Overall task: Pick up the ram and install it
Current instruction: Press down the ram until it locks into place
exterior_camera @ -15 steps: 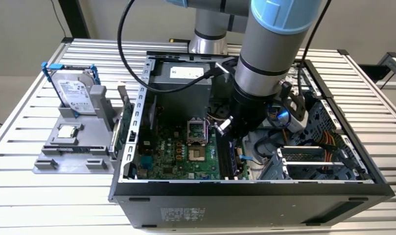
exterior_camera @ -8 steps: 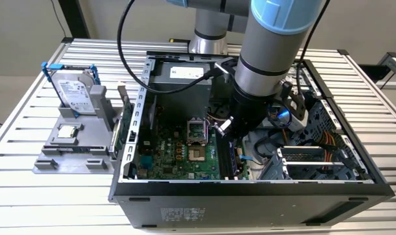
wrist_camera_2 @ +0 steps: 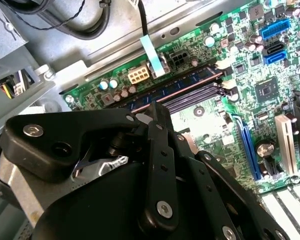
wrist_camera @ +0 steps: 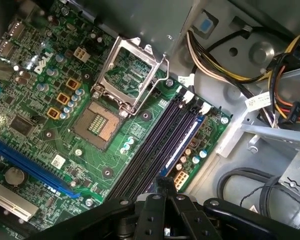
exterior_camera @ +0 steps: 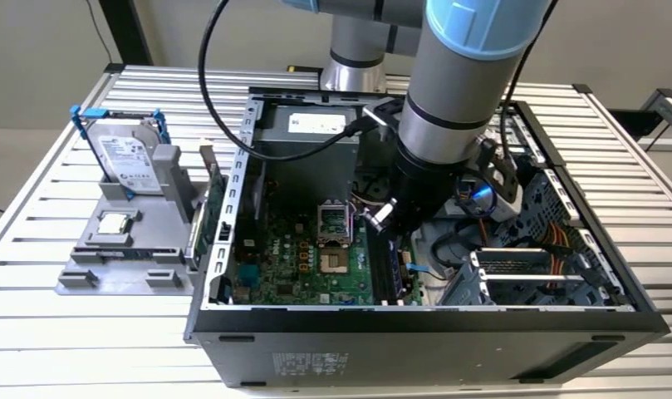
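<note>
Jaws stand drawn close together, the gripper (exterior_camera: 382, 223) reaching down into the open computer case (exterior_camera: 424, 320). In both wrist views the black fingers (wrist_camera_2: 157, 112) (wrist_camera: 165, 186) narrow to one tip just over the near end of the memory slots. Whether that tip pinches anything cannot be told.

The ram (wrist_camera_2: 190, 80) (wrist_camera: 182, 145) lies in the outermost slot, the one nearest the motherboard (wrist_camera: 50, 85) edge. It shows edge-on as a slim, long, dark blue strip running the full slot length between pale end clips. Its near end passes beneath the fingertips. The darker slots (wrist_camera: 155, 145) beside it look unfilled — black and purple channels.

Farther along the board sits the CPU socket (wrist_camera: 102, 122), its metal frame tipped up. In the exterior view a hard drive (exterior_camera: 125, 158) in a blue frame stands in a grey holder well apart, on the exterior view's left.
</note>
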`<act>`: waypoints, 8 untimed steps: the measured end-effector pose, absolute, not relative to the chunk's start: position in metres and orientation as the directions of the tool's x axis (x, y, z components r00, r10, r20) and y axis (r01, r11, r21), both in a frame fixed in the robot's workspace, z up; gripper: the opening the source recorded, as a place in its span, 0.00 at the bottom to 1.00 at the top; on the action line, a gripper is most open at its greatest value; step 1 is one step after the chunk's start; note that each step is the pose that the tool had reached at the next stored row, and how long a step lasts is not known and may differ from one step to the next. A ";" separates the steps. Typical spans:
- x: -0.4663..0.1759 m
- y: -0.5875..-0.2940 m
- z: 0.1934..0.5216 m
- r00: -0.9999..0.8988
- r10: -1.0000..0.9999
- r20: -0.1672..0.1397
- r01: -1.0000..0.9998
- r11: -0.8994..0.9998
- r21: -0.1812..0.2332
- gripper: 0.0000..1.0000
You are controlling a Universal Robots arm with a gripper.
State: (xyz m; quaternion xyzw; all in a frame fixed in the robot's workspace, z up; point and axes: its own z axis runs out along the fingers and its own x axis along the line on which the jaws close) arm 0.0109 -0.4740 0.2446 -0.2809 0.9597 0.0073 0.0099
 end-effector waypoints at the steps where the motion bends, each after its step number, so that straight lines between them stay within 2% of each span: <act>1: 0.011 -0.474 0.245 -0.838 -0.545 -0.024 -0.545 0.838 0.010 0.00; 8: 0.011 -0.474 0.245 -0.810 -0.585 -0.028 -0.586 0.810 0.016 0.00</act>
